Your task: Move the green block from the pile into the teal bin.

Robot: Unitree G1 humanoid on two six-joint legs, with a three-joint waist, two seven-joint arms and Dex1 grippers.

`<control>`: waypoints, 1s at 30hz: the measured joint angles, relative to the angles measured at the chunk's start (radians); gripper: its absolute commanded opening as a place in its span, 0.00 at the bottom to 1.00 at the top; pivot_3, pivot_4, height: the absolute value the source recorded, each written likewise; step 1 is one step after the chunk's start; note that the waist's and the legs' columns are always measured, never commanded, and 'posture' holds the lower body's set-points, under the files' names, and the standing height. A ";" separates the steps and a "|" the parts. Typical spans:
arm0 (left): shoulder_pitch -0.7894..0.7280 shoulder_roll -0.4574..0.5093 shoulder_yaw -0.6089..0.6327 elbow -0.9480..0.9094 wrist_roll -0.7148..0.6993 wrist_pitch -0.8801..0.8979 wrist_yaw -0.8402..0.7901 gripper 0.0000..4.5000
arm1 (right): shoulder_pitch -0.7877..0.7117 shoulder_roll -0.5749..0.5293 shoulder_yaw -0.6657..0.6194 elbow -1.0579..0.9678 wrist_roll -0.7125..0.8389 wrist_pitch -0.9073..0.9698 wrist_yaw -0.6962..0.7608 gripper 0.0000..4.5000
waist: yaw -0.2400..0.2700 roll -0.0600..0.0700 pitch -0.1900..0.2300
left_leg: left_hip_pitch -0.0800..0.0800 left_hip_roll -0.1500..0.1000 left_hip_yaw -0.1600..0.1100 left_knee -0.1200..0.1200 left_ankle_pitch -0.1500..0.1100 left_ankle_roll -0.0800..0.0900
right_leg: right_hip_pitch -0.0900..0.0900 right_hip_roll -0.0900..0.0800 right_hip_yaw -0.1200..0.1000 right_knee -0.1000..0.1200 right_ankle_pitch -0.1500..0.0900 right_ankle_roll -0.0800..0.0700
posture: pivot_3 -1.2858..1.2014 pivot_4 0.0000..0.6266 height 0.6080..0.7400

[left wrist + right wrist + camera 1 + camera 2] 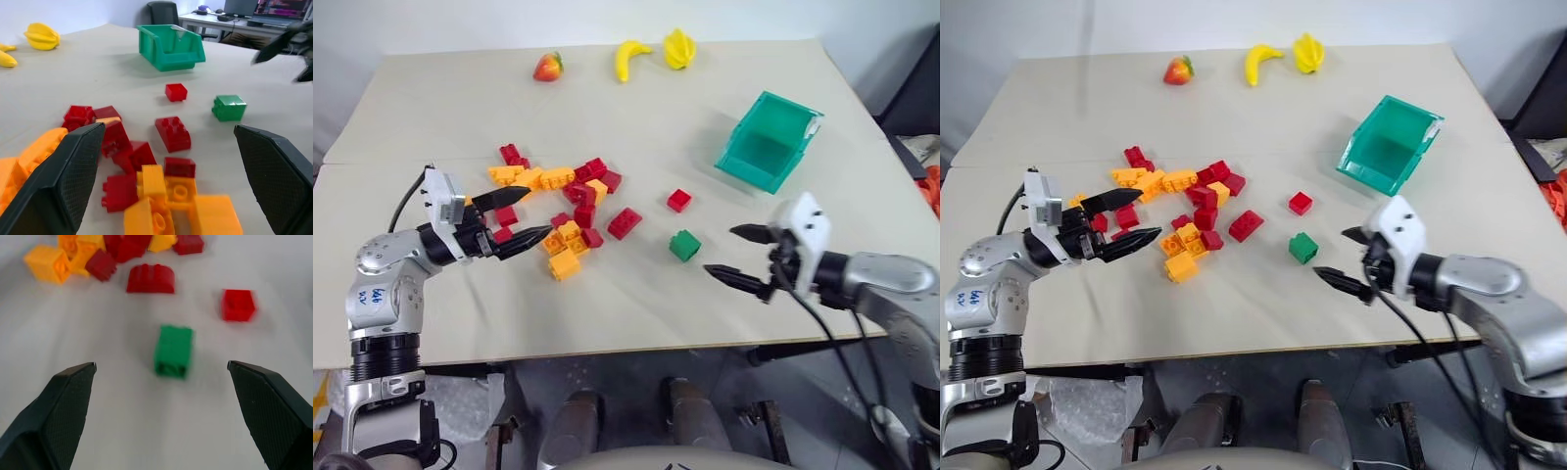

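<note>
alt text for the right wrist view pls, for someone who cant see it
A green block lies alone on the pale table, centred ahead of the open right end effector and untouched. Beyond it lie a lone red brick and the pile of red and orange bricks.

The small dark-green studded plastic brick (684, 245) sits alone on bare tabletop, straight ahead of the right gripper (737, 253), whose two black fingers stand spread wide and empty; nothing lies between them and the brick. Just beyond it from that gripper, a single small red studded brick (678, 200) and a larger red one (625, 222) lie near but not touching. The loose heap of red and yellow-orange bricks (558, 201) crowds the space under and ahead of the left gripper (526, 216), fingers also wide. Between the green brick and the translucent teal plastic bin (767, 141), the table is open.
</note>
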 measured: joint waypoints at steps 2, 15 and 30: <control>0.017 -0.004 0.000 -0.004 -0.006 -0.042 -0.027 1.00 | -0.062 0.027 0.097 0.067 -0.087 -0.012 -0.047 1.00 | 0.004 0.000 0.000 | -0.001 0.000 0.000 0.000 0.000 0.000 | 0.000 0.000 -0.001 -0.001 0.000 0.000 | 0.52 0.24 1.00; 0.072 -0.016 -0.002 -0.046 -0.037 -0.127 -0.035 1.00 | -0.175 0.153 0.253 0.228 -0.251 -0.005 -0.096 0.52 | -0.016 0.000 0.000 | -0.002 0.001 0.000 -0.001 -0.001 0.000 | -0.002 0.001 -0.002 -0.001 0.000 0.000 | 0.52 0.24 1.00; -0.103 -0.109 -0.169 -0.131 0.085 0.009 0.295 1.00 | -0.401 0.197 0.084 0.401 -0.378 -0.091 -0.293 0.33 | -0.020 0.000 0.000 | -0.002 -0.001 0.001 -0.003 0.000 0.000 | -0.003 0.002 -0.001 0.003 0.000 0.001 | 0.52 0.24 1.00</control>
